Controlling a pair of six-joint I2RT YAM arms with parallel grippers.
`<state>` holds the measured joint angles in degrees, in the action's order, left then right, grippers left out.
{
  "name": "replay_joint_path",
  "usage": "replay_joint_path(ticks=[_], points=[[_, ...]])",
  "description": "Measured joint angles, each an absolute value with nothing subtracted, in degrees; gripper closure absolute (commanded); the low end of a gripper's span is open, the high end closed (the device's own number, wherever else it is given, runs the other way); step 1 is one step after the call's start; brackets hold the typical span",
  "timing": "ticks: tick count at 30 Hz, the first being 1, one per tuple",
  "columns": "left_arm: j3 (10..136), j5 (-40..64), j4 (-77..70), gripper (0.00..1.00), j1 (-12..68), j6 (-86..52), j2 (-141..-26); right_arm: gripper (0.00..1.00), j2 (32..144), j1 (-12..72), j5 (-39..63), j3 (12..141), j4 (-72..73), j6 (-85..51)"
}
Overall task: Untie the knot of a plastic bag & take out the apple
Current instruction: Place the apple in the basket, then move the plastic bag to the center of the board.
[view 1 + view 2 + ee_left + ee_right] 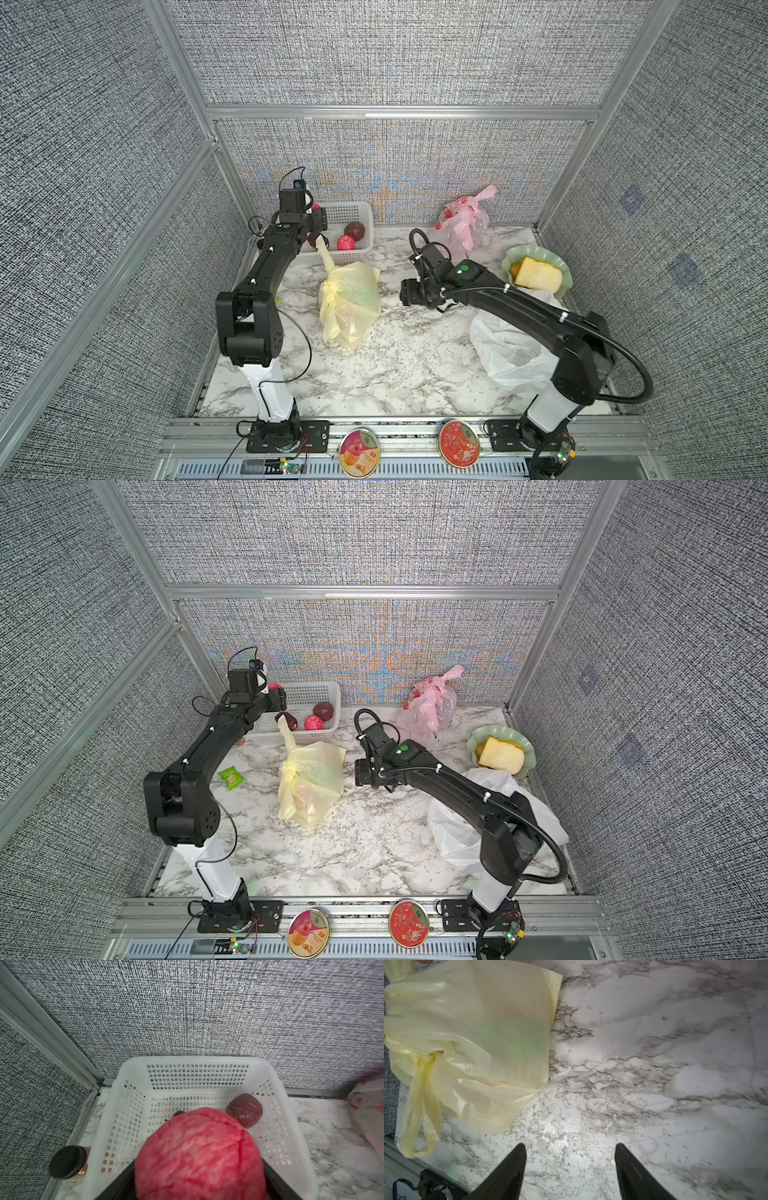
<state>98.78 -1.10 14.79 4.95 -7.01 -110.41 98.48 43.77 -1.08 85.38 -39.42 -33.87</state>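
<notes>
While the left gripper (319, 219) hangs over the white basket (353, 210) at 11 o'clock on the marble table (399, 374) (12 o'clock being the back wall), a red apple (199, 1155) sits between its fingers (277, 1182), which flank it on both sides; whether they press on it or have let go I cannot tell. Down in the basket lie a dark maroon fruit (245, 1110), a smaller red fruit (345, 242) and another dark one (314, 240), partly hidden by the arm. Near the table's centre lies the yellow plastic bag (353, 303), its knot (329, 291) tied and one twisted handle pointing toward 11 o'clock; a green and a reddish shape show faintly through the film. At 3 o'clock of that bag, near it but apart, the right gripper (570, 1147) hovers over bare marble, its fingertips (517, 1157) spread wide with nothing between them. A pink bag (463, 226) stands at 1 o'clock, a green plate (540, 251) bearing a piece of bread (538, 274) at 2 o'clock, a crumpled white bag (507, 353) at 4 o'clock under the right arm, and a small green packet (230, 777) at 9 o'clock
</notes>
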Motion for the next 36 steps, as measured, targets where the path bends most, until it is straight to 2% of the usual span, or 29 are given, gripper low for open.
replay_joint_path(ticks=[6, 11, 18, 27, 28, 30, 33, 36], points=[[109.73, -3.05, 16.88, 0.12, 3.55, -7.53, -122.26, 0.29, 107.66, 45.04, -0.62, 92.53, -34.76, -29.02], [110.0, -4.12, 17.82, 0.11, 3.53, -7.51, -122.32, 0.28, 112.73, 45.82, -0.78, 98.74, -33.52, -23.29], [101.45, -4.54, 16.93, 0.11, 3.27, -7.49, -113.51, 0.22, 120.29, 50.37, -1.17, 108.55, -30.61, -11.99], [78.43, -2.74, 14.87, 0.11, 3.16, -9.19, -93.51, 0.2, 134.19, 52.03, -4.45, 123.74, -29.19, -2.2], [76.05, -2.72, 14.81, 0.11, 3.18, -9.28, -91.13, 0.24, 135.61, 52.05, -4.54, 125.29, -29.32, -1.56], [72.07, -2.02, 14.94, 0.11, 3.18, -9.78, -86.72, 0.37, 137.95, 52.1, -4.67, 127.66, -29.63, -0.4], [66.65, -1.19, 15.09, 0.12, 3.18, -10.9, -80.27, 0.71, 139.04, 52.18, -4.78, 128.05, -30.72, 0.51], [63.2, 0.1, 15.18, 0.12, 3.16, -11.73, -75.46, 0.96, 135.7, 52.14, -5.74, 122.69, -29.47, 0.4]])
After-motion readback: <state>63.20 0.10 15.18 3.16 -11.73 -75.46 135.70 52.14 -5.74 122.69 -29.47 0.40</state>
